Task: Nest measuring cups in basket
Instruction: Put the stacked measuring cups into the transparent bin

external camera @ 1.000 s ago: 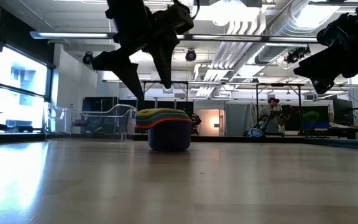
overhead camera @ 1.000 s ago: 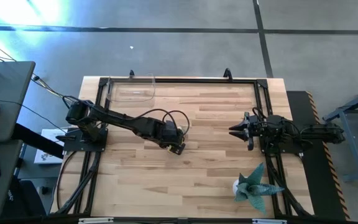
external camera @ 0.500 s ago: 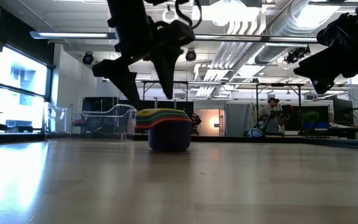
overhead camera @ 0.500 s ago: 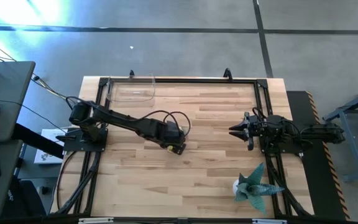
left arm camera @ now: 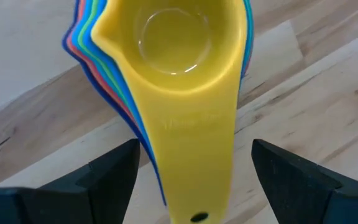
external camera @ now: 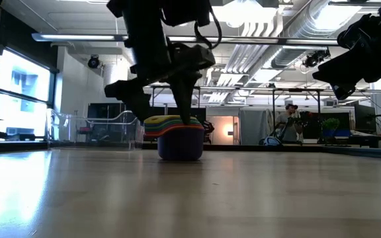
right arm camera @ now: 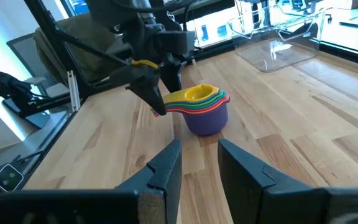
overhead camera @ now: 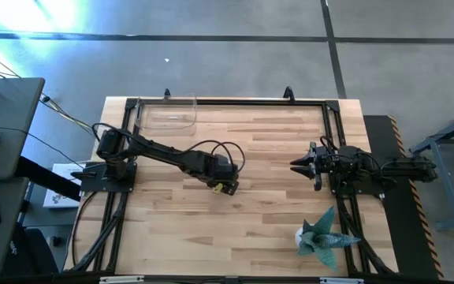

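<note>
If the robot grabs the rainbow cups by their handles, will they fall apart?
Probably not: the measuring cups sit snugly nested. They look like light, stiff plastic. Lifted by the handles, the stack might tilt bowl-down, since the purple bottom cup is biggest.

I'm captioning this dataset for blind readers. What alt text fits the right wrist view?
The nested measuring cups, yellow on top and purple outermost, stand on the wooden table. The open left gripper straddles their handles, and the clear basket sits empty behind.
</note>
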Robot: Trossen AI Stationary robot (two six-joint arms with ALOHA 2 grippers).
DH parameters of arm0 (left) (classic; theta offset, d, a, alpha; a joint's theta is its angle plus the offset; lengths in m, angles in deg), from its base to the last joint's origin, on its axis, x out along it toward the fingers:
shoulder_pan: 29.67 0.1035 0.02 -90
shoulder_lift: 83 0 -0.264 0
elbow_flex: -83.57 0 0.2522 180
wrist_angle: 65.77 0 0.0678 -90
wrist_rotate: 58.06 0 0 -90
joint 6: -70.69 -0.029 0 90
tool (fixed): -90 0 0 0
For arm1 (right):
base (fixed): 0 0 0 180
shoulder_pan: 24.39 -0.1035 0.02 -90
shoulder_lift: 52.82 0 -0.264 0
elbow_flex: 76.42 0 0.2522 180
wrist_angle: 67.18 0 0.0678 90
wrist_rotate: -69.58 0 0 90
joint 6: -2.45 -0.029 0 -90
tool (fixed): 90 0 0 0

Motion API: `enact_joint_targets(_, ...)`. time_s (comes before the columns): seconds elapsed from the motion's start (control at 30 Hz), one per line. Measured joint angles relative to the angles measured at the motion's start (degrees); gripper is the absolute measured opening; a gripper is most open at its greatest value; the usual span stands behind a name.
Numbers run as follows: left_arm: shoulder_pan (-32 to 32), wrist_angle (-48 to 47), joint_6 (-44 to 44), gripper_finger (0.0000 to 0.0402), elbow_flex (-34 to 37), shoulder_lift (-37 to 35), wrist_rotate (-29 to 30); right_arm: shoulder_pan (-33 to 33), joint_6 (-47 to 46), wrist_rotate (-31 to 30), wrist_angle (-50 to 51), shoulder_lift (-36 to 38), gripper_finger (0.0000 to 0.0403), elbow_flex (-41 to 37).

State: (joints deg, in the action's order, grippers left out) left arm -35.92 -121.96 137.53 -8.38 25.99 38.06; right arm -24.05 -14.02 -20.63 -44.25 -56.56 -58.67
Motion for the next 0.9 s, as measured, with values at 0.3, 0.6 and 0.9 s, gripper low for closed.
enact_joint_targets(0.3,0.6,-0.7,-0.4,0.0299,0.0,2.1,-1.6,0.0,0.0,0.0,0.0,0.0,0.0096,0.0)
enact_joint_targets(0.6,1.0,-1.4,-1.5,0.0237,0.0,2.1,-1.0,0.0,0.0,0.0,0.0,0.0,0.0096,0.0)
enact_joint_targets(0.9,1.8,-0.6,-2.4,0.015,0.0,2.1,-0.9,0.0,0.0,0.0,0.0,0.0,0.0096,0.0)
